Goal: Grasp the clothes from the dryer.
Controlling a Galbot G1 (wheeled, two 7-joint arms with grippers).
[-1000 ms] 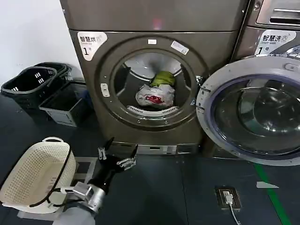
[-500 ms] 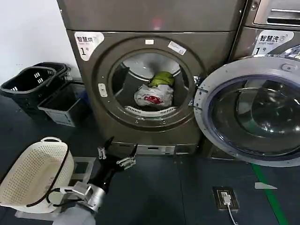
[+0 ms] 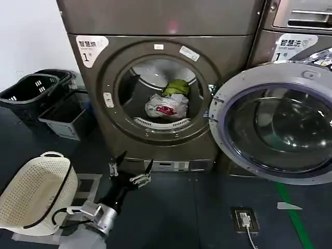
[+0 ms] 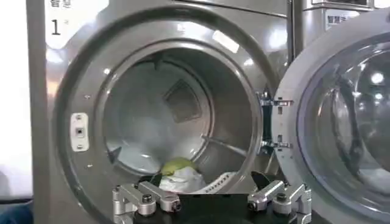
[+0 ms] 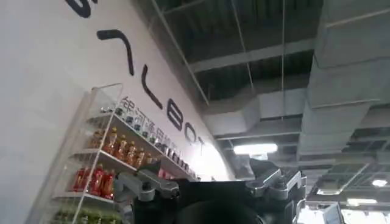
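Moving sideways to the right, we see the dryer's drum shift left. Our left tool [image 3: 130, 167] hangs wide open, empty, below the clothes [image 3: 167, 105].

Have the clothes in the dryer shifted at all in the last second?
No. The clothes lie just behind the drum's front lip, exactly as before. The whole dryer has merely slid left in the head view, clothes with it.

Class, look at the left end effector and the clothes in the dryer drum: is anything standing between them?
Nothing visible blocks the way. The dryer door is swung open to the right, the porthole is open, and the clothes lie near the drum's front lip. The left end effector, open, sits low in front of the machine, below the opening.
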